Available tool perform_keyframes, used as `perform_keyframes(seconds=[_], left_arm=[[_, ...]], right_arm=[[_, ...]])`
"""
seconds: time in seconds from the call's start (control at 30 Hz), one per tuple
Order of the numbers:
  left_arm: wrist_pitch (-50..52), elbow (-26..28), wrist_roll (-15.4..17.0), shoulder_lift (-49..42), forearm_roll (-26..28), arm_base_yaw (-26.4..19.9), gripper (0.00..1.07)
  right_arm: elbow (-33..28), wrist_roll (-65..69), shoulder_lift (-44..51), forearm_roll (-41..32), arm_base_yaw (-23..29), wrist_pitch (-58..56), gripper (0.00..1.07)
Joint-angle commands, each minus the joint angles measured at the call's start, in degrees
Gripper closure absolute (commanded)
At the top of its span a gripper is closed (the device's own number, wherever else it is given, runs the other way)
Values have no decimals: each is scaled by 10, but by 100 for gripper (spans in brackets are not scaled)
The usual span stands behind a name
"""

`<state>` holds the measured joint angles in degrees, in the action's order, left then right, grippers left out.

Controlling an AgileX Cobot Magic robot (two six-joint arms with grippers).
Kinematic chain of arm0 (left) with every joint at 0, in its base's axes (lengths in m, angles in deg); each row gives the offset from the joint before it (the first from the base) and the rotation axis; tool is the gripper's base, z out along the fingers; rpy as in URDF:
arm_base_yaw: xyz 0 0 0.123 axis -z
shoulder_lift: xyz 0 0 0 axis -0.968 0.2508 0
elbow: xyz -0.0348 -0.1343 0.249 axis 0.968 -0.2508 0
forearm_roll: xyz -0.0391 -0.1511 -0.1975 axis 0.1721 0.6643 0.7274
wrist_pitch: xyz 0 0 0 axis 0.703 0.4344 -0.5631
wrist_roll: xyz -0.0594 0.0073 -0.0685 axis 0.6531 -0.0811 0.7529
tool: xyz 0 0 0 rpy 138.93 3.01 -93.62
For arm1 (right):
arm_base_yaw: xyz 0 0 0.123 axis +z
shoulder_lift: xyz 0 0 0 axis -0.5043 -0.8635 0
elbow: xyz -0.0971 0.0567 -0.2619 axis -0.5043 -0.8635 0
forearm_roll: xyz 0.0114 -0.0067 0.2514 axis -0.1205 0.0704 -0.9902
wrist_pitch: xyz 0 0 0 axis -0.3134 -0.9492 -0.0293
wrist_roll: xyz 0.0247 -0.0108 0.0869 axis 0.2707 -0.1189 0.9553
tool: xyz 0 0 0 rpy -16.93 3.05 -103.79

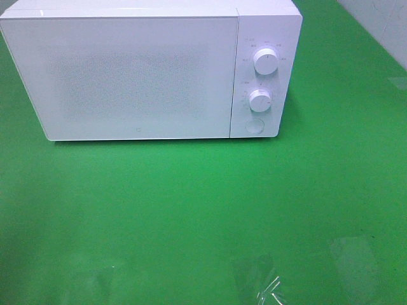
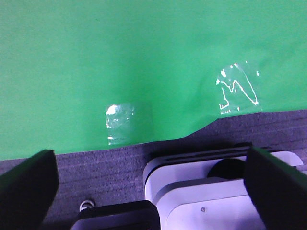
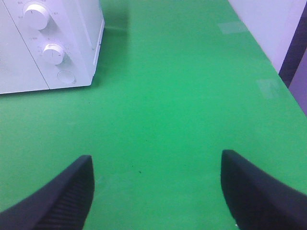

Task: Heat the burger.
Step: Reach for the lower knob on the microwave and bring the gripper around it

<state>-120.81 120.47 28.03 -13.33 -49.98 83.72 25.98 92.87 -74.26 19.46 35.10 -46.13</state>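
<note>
Shut microwave [image 1: 140,76] at upper left of the high view, on green cloth [image 1: 203,216]. Left gripper [image 2: 153,184] and right gripper [image 3: 160,189]: jaws wide apart.

Microwave [image 1: 149,73] is the only bulk obstacle, at the back of the green mat [image 1: 191,216]. Its door [image 1: 95,95] is shut, so no way into the cavity. In front of the microwave: bare mat, open to approach from either side. Right of it: a free lane back along its side, bounded further right by a white wall [image 1: 381,25]. Left of it: only a thin strip in view. Upper knob [image 1: 265,61] and lower knob [image 1: 260,100] protrude from its front. Clear tape patches [image 1: 264,283] well in front lie nearly flat.
</note>
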Motion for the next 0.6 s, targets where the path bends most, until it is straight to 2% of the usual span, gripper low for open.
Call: perform_keyframes(seconds=[0.03, 0.13, 0.2, 0.23, 0.27, 0.6], left_arm=[[32, -34, -7, -94, 13, 0, 9], [37, -40, -7, -113, 13, 0, 9], [68, -57, -14, -199, 14, 0, 9], [68, -57, -14, -199, 14, 0, 9], [68, -57, -24, -239, 13, 0, 9], [69, -57, -27, -346, 27, 0, 9]], right_arm=[[-1, -4, 15, 2, -2, 5, 36], [-1, -4, 15, 2, -2, 5, 36], [-1, -3, 15, 2, -2, 5, 37], [-1, -3, 15, 2, -2, 5, 37], [-1, -3, 15, 2, -2, 5, 37], [-1, -3, 15, 2, -2, 5, 37]])
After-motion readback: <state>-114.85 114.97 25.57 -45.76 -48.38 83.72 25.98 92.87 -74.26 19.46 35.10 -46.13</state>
